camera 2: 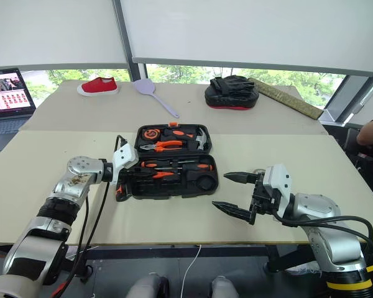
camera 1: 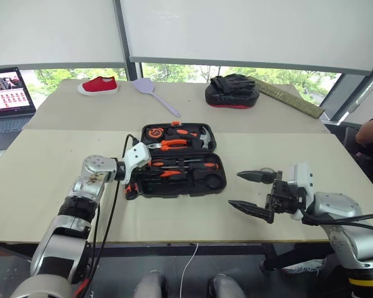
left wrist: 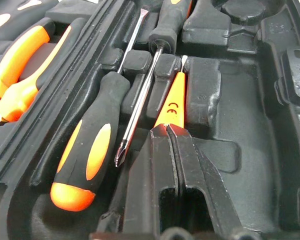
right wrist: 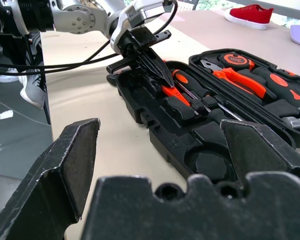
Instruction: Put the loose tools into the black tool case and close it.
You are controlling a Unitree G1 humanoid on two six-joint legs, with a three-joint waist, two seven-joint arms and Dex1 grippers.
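Note:
The black tool case [camera 1: 219,166] lies open on the table, its lid half holding pliers [camera 1: 174,144] and other tools. In the near half lie screwdrivers: one with a black-and-orange handle [left wrist: 87,152], and a slim orange one [left wrist: 172,102] beside it. My left gripper [left wrist: 167,131] is shut, its tips resting on that orange handle [right wrist: 171,93]. An orange-and-black bar-shaped tool [camera 1: 130,188] lies on the table at the case's near-left corner, partly hidden by the gripper. My right gripper [camera 1: 234,189] hangs open and empty to the right of the case.
Across the back of the table lie a red shoe [camera 1: 99,85], a lilac spatula [camera 1: 156,94], a black-and-red mitt [camera 1: 232,93] and a long flat board [camera 1: 290,97]. A laptop [camera 1: 6,99] stands at far left. A person's arm [camera 1: 371,132] shows at the right edge.

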